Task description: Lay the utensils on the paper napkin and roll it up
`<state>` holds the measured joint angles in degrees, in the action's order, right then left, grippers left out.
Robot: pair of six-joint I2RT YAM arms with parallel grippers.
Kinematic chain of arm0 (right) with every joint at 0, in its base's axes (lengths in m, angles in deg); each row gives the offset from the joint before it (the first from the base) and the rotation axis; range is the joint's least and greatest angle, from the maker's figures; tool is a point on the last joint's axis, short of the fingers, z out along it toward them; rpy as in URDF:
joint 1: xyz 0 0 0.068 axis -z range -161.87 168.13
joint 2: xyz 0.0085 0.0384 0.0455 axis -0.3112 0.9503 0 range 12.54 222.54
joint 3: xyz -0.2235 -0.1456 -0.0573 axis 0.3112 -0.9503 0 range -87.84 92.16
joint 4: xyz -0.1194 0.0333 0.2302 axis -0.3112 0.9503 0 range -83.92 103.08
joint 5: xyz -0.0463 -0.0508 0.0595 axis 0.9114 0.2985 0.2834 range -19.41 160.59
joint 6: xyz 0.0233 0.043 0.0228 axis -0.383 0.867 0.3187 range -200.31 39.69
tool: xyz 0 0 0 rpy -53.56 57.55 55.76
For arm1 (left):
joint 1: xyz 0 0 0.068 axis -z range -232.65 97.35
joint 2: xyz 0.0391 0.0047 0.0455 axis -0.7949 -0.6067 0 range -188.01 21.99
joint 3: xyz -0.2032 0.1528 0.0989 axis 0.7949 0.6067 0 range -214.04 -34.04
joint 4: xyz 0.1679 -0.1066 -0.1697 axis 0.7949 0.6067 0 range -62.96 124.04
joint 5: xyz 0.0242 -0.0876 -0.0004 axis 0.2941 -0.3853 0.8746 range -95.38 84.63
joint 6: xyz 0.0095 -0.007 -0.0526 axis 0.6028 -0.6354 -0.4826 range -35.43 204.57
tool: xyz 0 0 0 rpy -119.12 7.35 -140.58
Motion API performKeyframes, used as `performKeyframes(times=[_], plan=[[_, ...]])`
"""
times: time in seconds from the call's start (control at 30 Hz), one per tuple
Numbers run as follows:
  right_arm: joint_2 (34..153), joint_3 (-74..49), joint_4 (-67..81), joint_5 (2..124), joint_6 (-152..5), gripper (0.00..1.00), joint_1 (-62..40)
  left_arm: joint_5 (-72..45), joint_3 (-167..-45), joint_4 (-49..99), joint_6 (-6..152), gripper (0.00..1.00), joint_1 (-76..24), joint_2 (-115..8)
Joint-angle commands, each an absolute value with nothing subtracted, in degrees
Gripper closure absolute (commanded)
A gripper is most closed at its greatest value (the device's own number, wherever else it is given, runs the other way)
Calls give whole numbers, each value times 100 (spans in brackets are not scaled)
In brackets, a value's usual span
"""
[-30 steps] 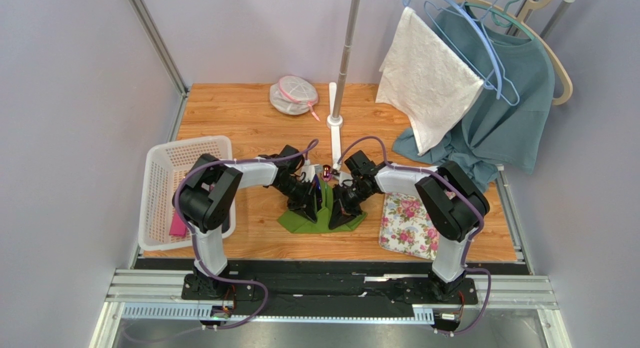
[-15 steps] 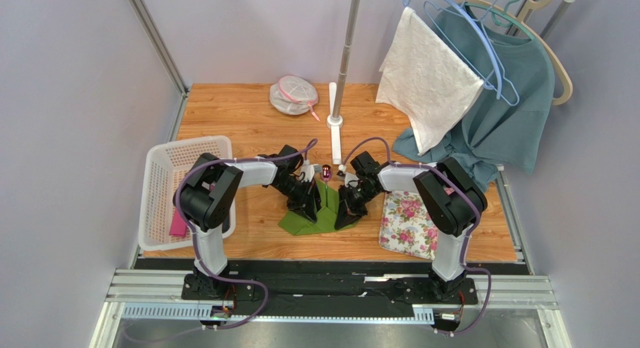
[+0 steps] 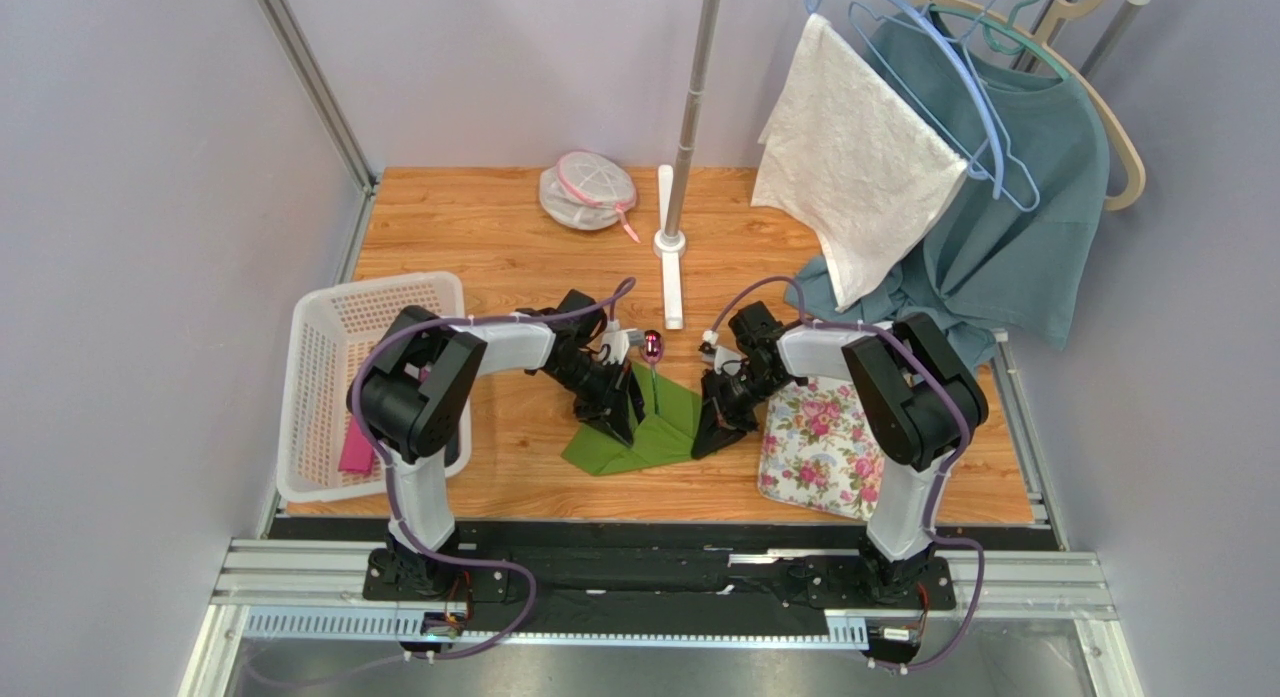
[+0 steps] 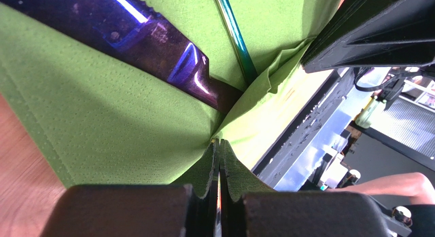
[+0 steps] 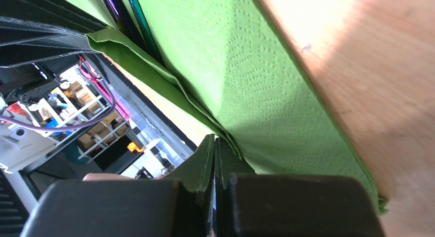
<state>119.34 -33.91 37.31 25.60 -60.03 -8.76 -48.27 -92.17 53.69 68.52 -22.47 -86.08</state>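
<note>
The green paper napkin (image 3: pixel 649 430) lies partly folded on the wooden table between my two grippers. My left gripper (image 3: pixel 618 414) is shut on its left fold, which shows pinched at the jaw tips in the left wrist view (image 4: pixel 219 143). My right gripper (image 3: pixel 717 429) is shut on the right edge, as the right wrist view (image 5: pixel 215 141) shows. The utensils lie on the napkin: a blue-purple one (image 4: pixel 153 43), a thin teal stick (image 4: pixel 236 35), and a glossy reddish head (image 3: pixel 654 342) poking out at the far end. The napkin (image 5: pixel 255 84) rests partly on the wood.
A floral mat (image 3: pixel 819 445) lies just right of my right gripper. A white basket (image 3: pixel 338 337) holding a pink item (image 3: pixel 356 451) stands at the left. A pole's white base (image 3: pixel 670 270) and a mesh bag (image 3: pixel 586 189) are behind. A white cloth (image 3: pixel 849 157) and teal shirt (image 3: pixel 1007 232) hang at the back right.
My right gripper has moved right toward the floral mat, sliding along the napkin's fold. The napkin is about as wide as before. My left gripper has barely moved.
</note>
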Motion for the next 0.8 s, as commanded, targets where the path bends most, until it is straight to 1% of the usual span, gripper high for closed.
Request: performKeyframes(times=[0.0,0.2,0.4,0.47,0.53,0.6,0.77], plan=[[12195,-3335,3764,2560,-6027,98,-876,-4440,-9389,5577,7191,99,-2425,-8726],[12231,-3221,3527,2366,-5737,97,-1131,-4361,-9513,5832,7428,99,-2672,-8708],[12258,-3124,3526,2348,-5684,97,-1157,-4448,-9591,5929,7578,99,-2707,-8621],[12240,-3124,3517,2357,-5666,97,-1166,-4711,-9513,5780,7534,97,-2812,-8402],[12240,-3124,3526,2401,-5666,97,-1166,-4721,-9381,5587,7543,95,-2856,-7919],[12275,-3115,3544,2401,-5657,97,-1166,-4957,-9302,5473,7526,89,-2927,-7489],[12372,-3010,3570,2383,-5605,98,-1166,-5432,-9319,5744,7657,85,-2866,-7091]])
